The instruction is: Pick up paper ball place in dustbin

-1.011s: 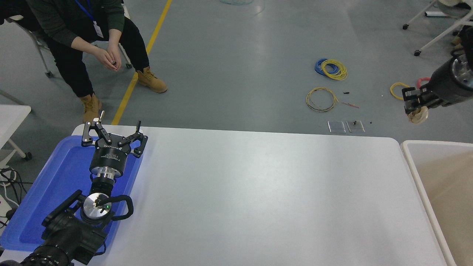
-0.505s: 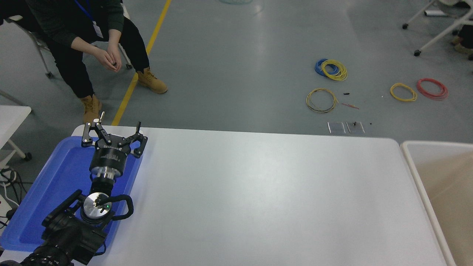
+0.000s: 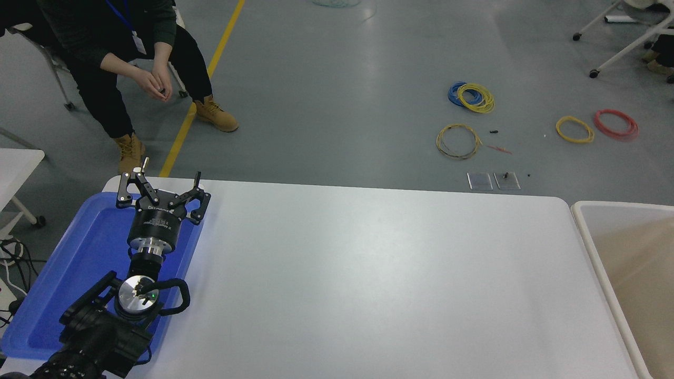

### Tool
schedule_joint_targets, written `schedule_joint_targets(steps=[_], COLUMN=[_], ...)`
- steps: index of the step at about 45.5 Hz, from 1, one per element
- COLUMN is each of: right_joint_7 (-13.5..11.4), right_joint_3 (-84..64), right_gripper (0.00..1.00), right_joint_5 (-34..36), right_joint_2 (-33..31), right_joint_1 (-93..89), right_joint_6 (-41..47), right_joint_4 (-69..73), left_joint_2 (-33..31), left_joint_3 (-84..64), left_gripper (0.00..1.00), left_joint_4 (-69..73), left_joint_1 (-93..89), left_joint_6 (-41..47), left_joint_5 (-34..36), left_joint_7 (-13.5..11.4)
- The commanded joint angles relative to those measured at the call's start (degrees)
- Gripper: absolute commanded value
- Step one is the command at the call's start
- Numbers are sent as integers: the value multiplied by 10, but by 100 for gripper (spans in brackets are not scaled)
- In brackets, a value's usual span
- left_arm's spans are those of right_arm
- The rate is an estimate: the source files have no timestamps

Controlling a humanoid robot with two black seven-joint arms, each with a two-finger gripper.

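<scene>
The dustbin (image 3: 584,231), with a white rounded rim and a beige-tan inside, stands against the table's right end at the picture's right edge. The paper ball is out of view. My right arm and gripper are out of view. My left gripper (image 3: 160,190) is parked at the lower left over the blue tray (image 3: 89,247), open and empty.
A white table (image 3: 368,273) fills the middle. A person sits at the far left, hands clasped (image 3: 155,87). Coils of wire (image 3: 458,141) and two small clear plates (image 3: 493,180) lie on the grey floor beyond the table. Another white table's corner (image 3: 16,163) shows at left.
One second ago my right gripper hung at the upper right edge, shut on the paper ball. It has left the picture to the right with the ball. The left arm has not moved.
</scene>
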Motion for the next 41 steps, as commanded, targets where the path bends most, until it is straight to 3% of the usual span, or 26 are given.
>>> schedule_joint_targets(steps=[1, 24, 41], right_joint_7=[-12, -23, -23], right_joint_3=[78, 121, 121], right_gripper=[0, 0, 0], right_joint_5=[13, 13, 14], right_joint_2=[24, 118, 129], right_joint_1=[-98, -186, -189], right_joint_6=[-69, -101, -102], right_joint_4=[-15, -41, -41], left_joint_2=[0, 0, -1], left_joint_3=[0, 0, 0], left_gripper=[100, 100, 100], left_joint_4=[0, 0, 0], left_joint_1=[0, 0, 0], left_joint_6=[0, 1, 0], left_joint_5=[0, 0, 0], left_joint_7=[0, -1, -1])
